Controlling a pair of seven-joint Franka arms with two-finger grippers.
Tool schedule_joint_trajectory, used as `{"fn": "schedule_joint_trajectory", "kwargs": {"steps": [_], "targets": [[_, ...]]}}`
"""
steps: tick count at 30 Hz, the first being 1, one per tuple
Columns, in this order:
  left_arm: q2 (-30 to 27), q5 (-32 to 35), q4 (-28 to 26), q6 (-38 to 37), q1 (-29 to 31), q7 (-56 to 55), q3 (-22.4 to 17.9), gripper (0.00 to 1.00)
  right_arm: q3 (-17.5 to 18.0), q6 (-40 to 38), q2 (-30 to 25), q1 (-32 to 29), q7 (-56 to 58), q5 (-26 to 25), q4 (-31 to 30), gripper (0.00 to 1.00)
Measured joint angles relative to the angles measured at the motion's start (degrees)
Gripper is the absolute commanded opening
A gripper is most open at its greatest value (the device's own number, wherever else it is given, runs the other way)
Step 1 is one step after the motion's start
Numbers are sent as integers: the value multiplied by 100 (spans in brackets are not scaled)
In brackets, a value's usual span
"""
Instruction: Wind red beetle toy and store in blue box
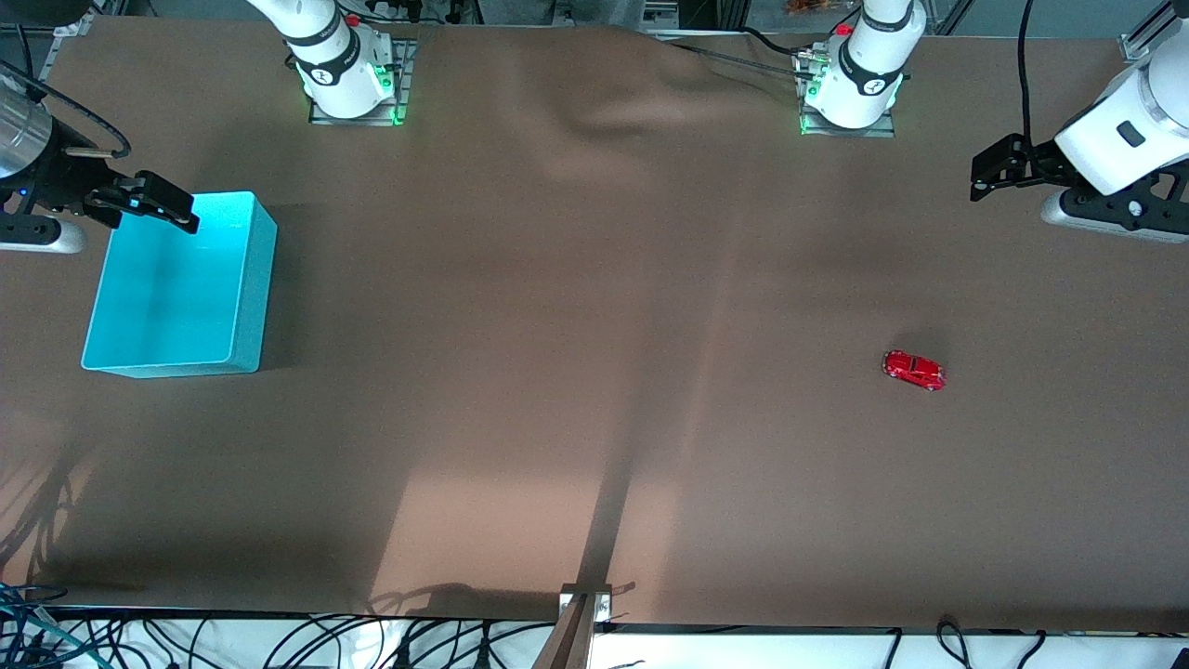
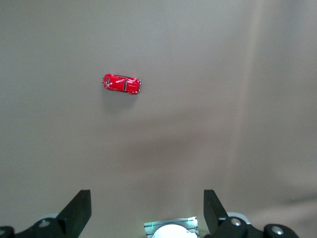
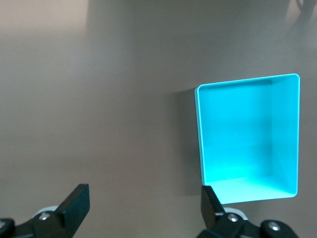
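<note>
The red beetle toy is seen alone on the bare table, toward the left arm's end, untouched and standing on its wheels. The blue box lies well apart from it at the right arm's end, open side up and with nothing visible inside. The left hand is held up in the air over the table's edge at its own end, fingers spread wide and holding nothing; in the left wrist view the toy is seen ahead of the open fingers. The right hand is held over the box's rim, likewise wide and empty, and appears to wait. Judged step: none begun; approach to the toy is pending. The next move calls for the left hand to be lowered and centred over the small glossy body, which may slip under a loose pinch.
</note>
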State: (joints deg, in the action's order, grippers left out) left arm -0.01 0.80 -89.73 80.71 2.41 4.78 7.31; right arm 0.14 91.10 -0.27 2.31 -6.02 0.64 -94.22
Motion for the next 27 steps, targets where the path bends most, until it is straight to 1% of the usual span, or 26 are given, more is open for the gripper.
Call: {"fn": "schedule_joint_trajectory", "kwargs": {"steps": [8,13,27], "targets": [[15,0,-10,-2,4,0,-3,100,112,-3,0,12,1,-1,0,100],[17,0,-10,-2,17,0,-14,100,121,-3,0,11,1,-1,0,100],[28,0,-9,-2,319,19,-42,100,121,-3,0,11,1,-1,0,100]]}}
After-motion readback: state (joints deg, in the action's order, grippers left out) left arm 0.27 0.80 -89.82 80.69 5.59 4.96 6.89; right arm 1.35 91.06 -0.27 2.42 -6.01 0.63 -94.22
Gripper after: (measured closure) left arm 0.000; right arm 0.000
